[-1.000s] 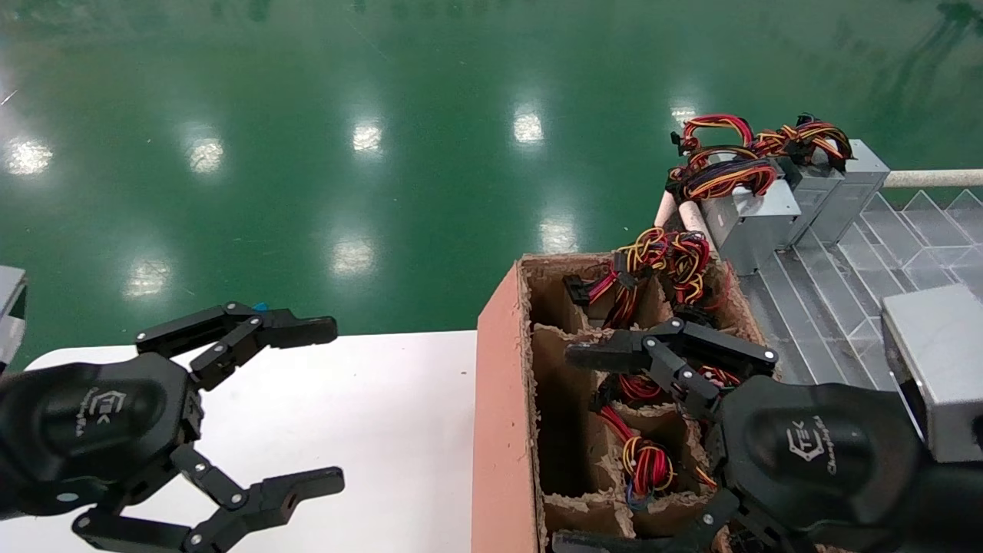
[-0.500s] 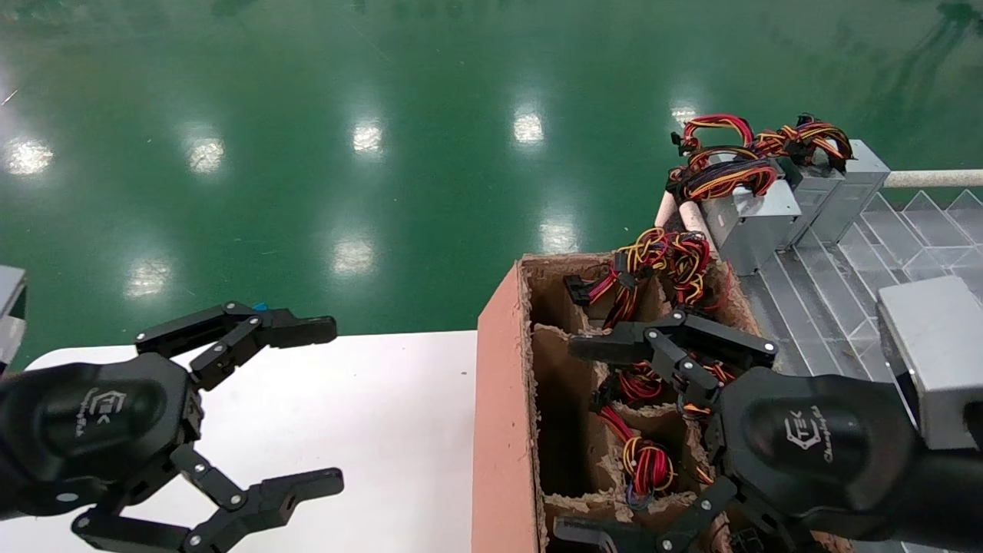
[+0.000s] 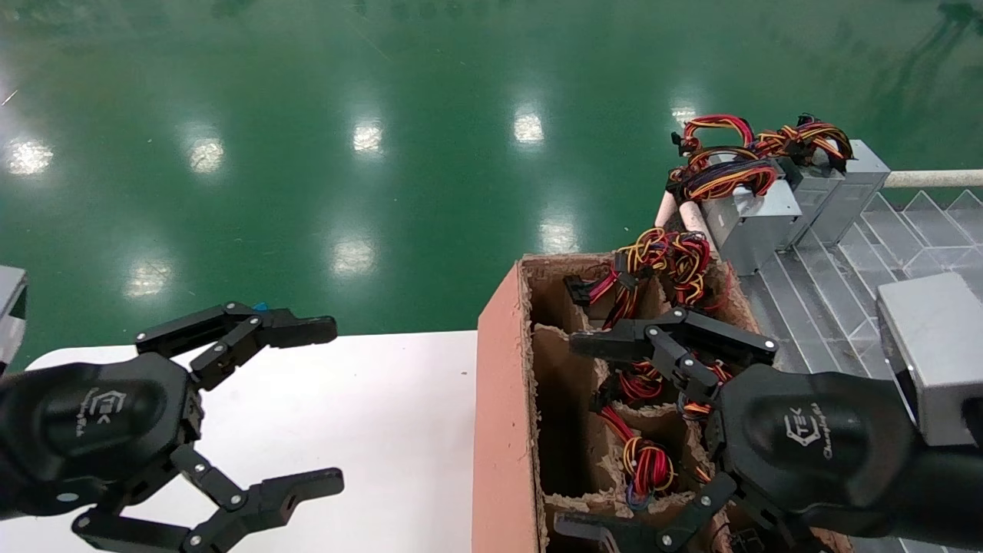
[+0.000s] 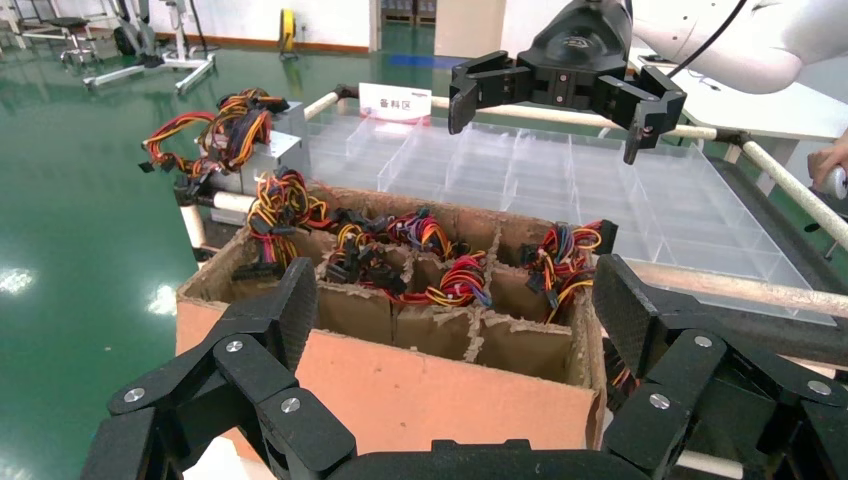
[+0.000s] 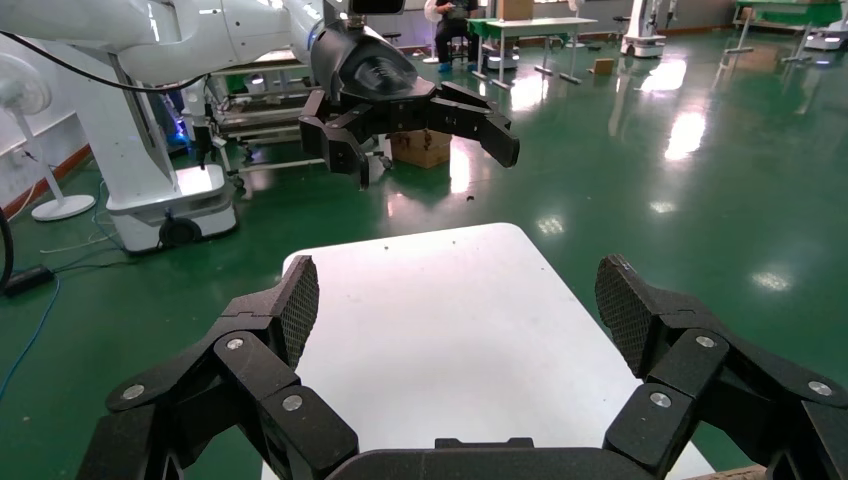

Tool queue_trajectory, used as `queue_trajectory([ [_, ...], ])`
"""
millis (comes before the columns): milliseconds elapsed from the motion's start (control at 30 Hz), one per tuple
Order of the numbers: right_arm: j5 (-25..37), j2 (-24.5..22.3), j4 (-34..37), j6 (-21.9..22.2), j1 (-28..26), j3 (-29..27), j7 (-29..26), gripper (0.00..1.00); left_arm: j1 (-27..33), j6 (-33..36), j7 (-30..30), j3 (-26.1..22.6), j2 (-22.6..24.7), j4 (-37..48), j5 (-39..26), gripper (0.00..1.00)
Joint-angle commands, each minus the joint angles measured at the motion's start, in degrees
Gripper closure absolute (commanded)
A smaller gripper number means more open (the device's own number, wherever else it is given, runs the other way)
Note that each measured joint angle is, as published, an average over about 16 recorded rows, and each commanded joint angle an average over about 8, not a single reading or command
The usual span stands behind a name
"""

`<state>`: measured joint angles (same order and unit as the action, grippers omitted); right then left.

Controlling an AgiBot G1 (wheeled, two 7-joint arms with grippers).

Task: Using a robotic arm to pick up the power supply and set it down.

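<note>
A brown cardboard box [image 3: 501, 399] with paper dividers holds several power supplies sunk in its cells; only their wire bundles show. One power supply's bundle [image 3: 647, 465] of red, yellow, orange and purple wires [image 4: 462, 282] lies in a near cell, its metal body hidden. My right gripper [image 3: 567, 436] hangs open above the box's middle cells, touching nothing. In its own view its fingers [image 5: 460, 300] frame only the white table. Open and empty, my left gripper [image 3: 338, 405] is parked over the white table [image 3: 384, 415], facing the box's side [image 4: 458, 315].
Three silver boxes [image 3: 756, 219] with wire bundles stand at the back right on a clear partitioned tray [image 3: 845, 284] with a pale rail [image 3: 929, 178]. The box sits between table and tray. Green floor lies beyond. A person's hand [image 4: 828, 170] shows at the tray's far side.
My right gripper has shifted slightly toward the back of the box. The left gripper has not moved.
</note>
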<state>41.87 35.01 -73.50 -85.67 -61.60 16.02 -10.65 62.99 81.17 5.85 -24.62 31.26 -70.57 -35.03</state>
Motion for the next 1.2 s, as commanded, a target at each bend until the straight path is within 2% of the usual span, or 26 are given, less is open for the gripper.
queue_trajectory([
  [33,0.0,0.0,0.0,0.0,0.0,0.0,0.0,0.00,0.0,0.0,0.0,0.0,0.0,0.0,0.0,0.00],
  [1200,0.1,0.0,0.1,0.1,-0.1,0.1,0.1,0.00,0.0,0.0,0.0,0.0,0.0,0.0,0.0,0.00],
])
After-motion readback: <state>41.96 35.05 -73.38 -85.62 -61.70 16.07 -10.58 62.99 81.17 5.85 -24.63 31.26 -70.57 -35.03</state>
